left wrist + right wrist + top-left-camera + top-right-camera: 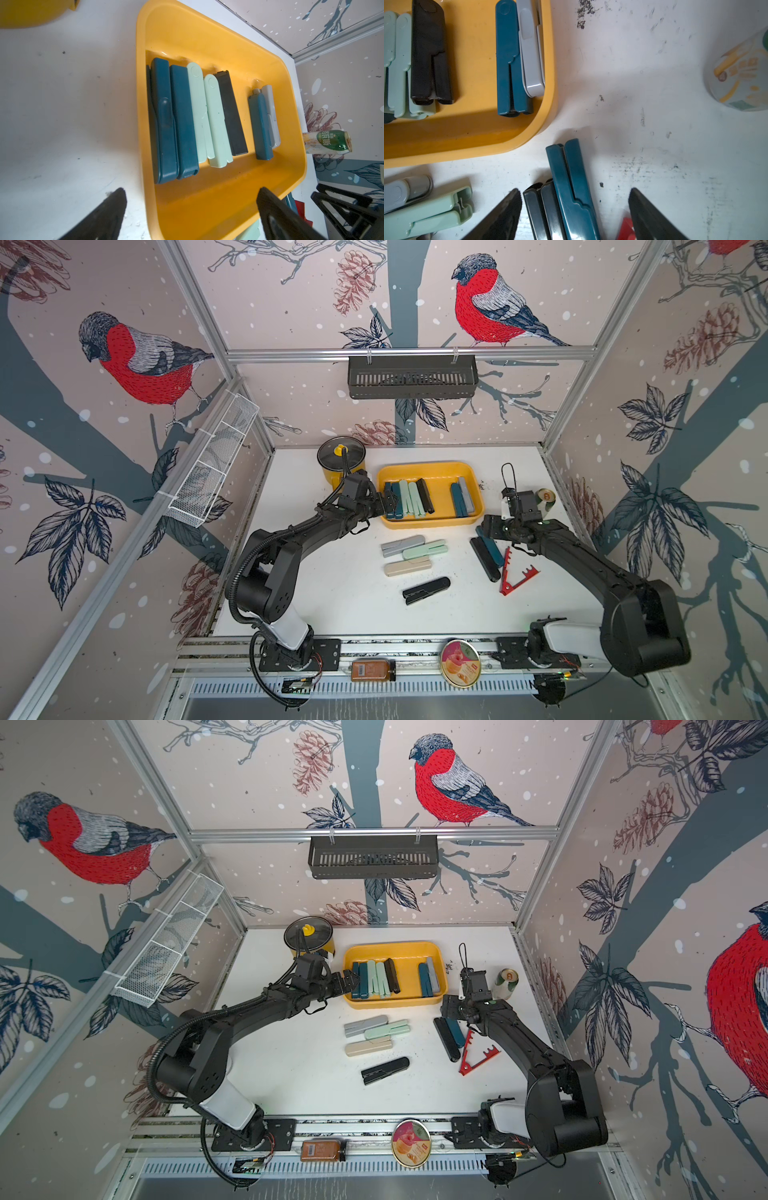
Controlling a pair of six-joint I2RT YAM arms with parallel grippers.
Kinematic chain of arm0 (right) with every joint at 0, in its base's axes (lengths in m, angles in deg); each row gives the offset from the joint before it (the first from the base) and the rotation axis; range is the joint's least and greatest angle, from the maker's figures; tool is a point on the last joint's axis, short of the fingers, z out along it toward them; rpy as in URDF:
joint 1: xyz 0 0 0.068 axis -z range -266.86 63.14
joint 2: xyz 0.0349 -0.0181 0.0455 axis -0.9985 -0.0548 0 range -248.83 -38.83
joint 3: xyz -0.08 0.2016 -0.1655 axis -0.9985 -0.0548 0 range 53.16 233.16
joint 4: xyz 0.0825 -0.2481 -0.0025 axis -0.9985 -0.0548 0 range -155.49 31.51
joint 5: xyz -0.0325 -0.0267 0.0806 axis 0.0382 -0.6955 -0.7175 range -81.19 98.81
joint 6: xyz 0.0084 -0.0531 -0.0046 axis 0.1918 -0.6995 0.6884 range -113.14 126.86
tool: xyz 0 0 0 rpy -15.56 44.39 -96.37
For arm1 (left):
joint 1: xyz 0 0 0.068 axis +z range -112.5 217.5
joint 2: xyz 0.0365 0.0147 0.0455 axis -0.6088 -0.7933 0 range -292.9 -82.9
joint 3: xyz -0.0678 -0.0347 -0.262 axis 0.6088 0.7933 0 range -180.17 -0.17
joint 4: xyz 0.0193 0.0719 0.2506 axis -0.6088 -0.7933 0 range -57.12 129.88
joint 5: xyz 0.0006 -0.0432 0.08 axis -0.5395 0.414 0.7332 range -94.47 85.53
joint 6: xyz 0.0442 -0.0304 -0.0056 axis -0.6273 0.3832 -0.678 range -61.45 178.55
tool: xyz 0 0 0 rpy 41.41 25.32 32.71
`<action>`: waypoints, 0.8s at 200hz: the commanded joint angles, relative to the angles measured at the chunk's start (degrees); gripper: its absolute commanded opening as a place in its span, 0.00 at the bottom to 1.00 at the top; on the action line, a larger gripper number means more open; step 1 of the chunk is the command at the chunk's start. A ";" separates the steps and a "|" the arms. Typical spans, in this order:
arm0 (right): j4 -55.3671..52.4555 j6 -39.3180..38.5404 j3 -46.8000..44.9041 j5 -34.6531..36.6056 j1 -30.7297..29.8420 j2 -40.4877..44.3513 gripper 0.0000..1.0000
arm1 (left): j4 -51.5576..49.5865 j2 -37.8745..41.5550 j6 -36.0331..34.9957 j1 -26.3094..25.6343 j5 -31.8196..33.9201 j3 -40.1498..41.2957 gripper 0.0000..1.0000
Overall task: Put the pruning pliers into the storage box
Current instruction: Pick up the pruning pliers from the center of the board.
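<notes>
The yellow storage box sits at the back middle of the white table and holds several pruning pliers in teal, mint, black and grey. My left gripper hangs open over the box's left end with nothing between its fingers. On the table lie grey, mint, beige and black pliers. Further right are a black one, a teal one and a red toothed one. My right gripper is open and hovers above the far end of the black and teal pair, not yet around it.
A yellow lidded pot stands left of the box and a drinks can stands right of my right wrist. A black slotted basket and a white wire basket hang on the walls. A tin and a jar rest on the front rail.
</notes>
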 commanded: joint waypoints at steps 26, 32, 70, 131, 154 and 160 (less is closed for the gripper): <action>-3.53 4.05 -2.76 -0.71 -4.48 4.07 0.78 | 2.19 1.01 0.65 0.00 1.84 0.34 0.98; -4.02 4.66 -3.06 -0.53 -5.06 4.49 0.77 | 2.19 1.05 0.65 0.04 1.81 0.34 0.98; -6.67 8.87 -5.27 0.69 -7.87 5.44 0.73 | 2.54 1.01 0.65 0.08 1.69 0.51 0.98; -6.40 11.95 -6.61 0.99 -11.80 3.23 0.69 | 2.72 0.74 0.39 0.08 1.32 0.64 0.98; -5.79 12.64 -6.93 0.74 -12.53 2.92 0.68 | 2.85 0.61 0.39 0.08 1.07 0.69 0.98; -5.56 12.83 -6.89 0.59 -12.70 2.76 0.67 | 2.82 0.52 0.41 0.13 0.98 0.69 0.98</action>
